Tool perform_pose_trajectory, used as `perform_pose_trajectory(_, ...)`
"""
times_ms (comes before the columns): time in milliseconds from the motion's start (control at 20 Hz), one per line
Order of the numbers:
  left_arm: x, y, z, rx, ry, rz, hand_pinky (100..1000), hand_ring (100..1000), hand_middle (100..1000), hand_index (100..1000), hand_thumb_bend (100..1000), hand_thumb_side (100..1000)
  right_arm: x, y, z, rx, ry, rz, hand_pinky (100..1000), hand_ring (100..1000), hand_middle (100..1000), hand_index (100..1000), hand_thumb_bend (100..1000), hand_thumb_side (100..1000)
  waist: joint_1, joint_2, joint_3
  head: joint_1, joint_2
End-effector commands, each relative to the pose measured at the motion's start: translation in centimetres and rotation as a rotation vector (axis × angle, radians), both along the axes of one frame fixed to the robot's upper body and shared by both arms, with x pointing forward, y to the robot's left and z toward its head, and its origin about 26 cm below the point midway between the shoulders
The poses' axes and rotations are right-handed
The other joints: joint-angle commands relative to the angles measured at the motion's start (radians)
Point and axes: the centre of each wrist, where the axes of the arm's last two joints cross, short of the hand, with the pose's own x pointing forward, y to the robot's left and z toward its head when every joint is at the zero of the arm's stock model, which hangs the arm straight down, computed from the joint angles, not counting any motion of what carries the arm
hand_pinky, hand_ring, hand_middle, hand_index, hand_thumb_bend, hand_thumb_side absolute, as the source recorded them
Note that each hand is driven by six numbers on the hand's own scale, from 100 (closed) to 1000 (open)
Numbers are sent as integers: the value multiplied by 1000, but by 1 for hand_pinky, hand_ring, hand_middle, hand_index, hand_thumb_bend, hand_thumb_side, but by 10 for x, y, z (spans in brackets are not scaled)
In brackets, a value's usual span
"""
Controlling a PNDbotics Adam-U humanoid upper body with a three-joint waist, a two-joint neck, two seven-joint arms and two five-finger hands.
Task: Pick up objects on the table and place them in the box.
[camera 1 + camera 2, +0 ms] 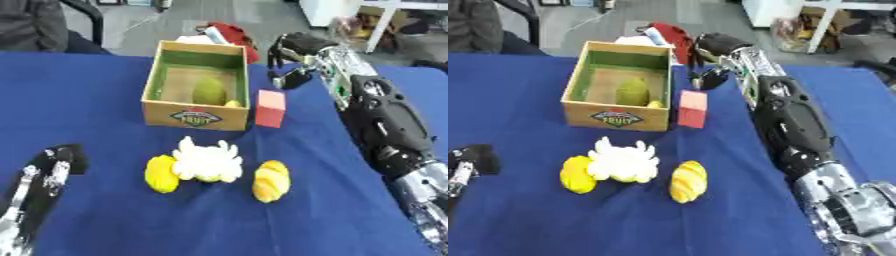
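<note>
Nearest, the left robot hand (59, 162) hovers idle over the lower left of the blue surface (96, 85), its fingers too unclear to judge. Ahead lie a yellow fruit (161, 173), a white frilly toy (206, 161) and an orange bread-like piece (271, 181), still to be collected. A red block (270, 108) stands just beside the cardboard box (194, 118), which holds a green fruit (209, 91). Farthest, the right robot hand (713, 59) hovers past the box's right corner, fingers curled, empty: seemingly between picks. Next it must reach back for the block or the nearer pieces.
</note>
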Motion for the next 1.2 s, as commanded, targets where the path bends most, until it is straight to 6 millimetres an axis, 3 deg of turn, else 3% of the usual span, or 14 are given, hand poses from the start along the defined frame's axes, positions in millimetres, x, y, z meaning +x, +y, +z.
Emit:
perform_pose_trajectory(50,0,4,6,11,-19,11,656,621,574,742,100,727,2,-10,10,-45,110,-15,876,980,1000,1000,100,691,-10,-22,-3,4,-5)
perform_pose_trajectory(400,1,4,7,14,-24,9,656,621,573,742,100,727,2,-10,-7,-94,236,-92,897,1000,1000,1000,100,812,-7,-13,2,3,-14)
perform_pose_trajectory(950,2,3,10,17,-33,4,656,620,572,742,100,728,2,-13,-33,-99,265,-155,896,1000,1000,1000,100,806,-6,5,7,-1,-23)
perform_pose_trajectory(1100,2,3,10,17,-34,5,656,620,572,742,100,728,1,-14,-41,-95,284,-149,889,1000,1000,1000,100,851,-5,6,6,1,-23)
perform_pose_trajectory(1200,2,4,10,17,-33,7,656,620,572,742,100,728,0,-14,-43,-68,295,-133,872,994,1000,1000,100,945,-5,6,5,2,-22)
